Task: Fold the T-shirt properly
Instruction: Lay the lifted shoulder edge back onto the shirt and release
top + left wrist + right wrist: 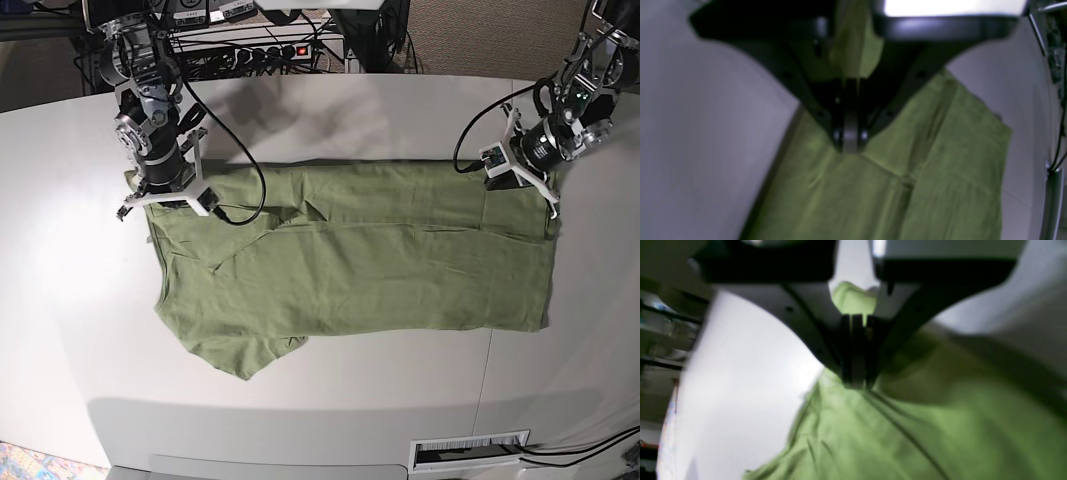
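Olive knit fills the lower half of the left wrist view: the T-shirt (880, 186) drapes away toward 5 o'clock, and your left gripper (850, 141) has its jaws pressed together on a pinch of cloth, with a tuft of green poking up between the fingers at 12 o'clock. The picture is soft, so you can't read which edge is caught.

In the right wrist view the right gripper (856, 381) looks the same: jaws closed on fabric, a small fold of green showing above them, the T-shirt (907, 433) spreading out toward 6 o'clock over the pale table (740, 373).

From the base view the T-shirt (360, 270) lies across the middle of the table (320, 420) with its far edge held up, long axis running 9 to 3 o'clock. The right gripper (165, 190) holds the far corner at about 10 o'clock, the left gripper (520, 172) the far corner at about 2 o'clock. The near edge lies loose at 6 o'clock, with a sleeve jutting toward 7 o'clock.

Judging by this, you're set to pull the far edge away from the near one to flatten the T-shirt. Move both corners evenly, keep the held edge taut between the arms so it doesn't sag, and lay it down parallel to the near edge. Watch that thin cloth doesn't slip from either pinch.
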Available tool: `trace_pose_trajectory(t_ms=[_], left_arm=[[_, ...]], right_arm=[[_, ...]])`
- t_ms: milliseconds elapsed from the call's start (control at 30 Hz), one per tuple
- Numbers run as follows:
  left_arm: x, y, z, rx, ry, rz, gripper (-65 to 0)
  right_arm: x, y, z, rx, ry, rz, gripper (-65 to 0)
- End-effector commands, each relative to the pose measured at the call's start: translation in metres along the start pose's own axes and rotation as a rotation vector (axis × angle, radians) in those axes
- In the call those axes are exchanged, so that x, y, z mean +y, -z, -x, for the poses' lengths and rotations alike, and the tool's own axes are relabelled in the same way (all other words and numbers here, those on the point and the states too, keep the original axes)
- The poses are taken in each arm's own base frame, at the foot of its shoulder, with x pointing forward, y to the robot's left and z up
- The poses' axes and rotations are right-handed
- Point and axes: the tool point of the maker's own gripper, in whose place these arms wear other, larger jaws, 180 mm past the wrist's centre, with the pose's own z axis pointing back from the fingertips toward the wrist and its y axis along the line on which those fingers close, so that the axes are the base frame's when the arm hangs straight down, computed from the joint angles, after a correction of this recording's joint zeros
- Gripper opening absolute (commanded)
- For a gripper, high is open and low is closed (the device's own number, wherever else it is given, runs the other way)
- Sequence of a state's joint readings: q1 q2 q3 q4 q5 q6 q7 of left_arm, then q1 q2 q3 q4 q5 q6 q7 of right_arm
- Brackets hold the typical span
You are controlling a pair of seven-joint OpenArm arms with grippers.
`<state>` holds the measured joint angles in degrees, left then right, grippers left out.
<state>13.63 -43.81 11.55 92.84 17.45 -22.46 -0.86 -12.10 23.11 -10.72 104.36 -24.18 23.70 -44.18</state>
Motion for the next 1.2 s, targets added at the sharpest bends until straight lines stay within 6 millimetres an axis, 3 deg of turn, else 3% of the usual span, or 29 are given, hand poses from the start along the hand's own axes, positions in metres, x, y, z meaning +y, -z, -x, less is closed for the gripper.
trace_pose_trajectory(t_ms=[0,233,533,800,900,1167], left_arm=[[0.005,-0.004,0.003,0.015,0.020,0.015,-65.0],[-0.010,-0.013,0.018,0.070,0.032,0.136,-65.0],[-0.051,-0.028,0.028,0.093,-0.031,0.313,-65.0],[-0.091,-0.046,0.030,0.126,-0.024,0.403,-65.0],[-0.091,-0.053,0.026,0.148,0.013,0.391,-65.0],[-0.044,-0.059,-0.018,0.048,0.124,0.220,-65.0]], right_arm=[[-0.008,-0.002,0.002,0.001,-0.011,0.007,-65.0],[0.016,-0.008,0.035,0.128,0.007,-0.150,-65.0],[0.042,-0.029,0.088,0.311,-0.049,-0.240,-65.0],[0.053,-0.062,0.102,0.324,-0.128,-0.258,-65.0],[0.046,-0.069,0.108,0.337,-0.122,-0.231,-65.0],[0.010,-0.075,0.092,0.238,-0.009,-0.153,-65.0]])
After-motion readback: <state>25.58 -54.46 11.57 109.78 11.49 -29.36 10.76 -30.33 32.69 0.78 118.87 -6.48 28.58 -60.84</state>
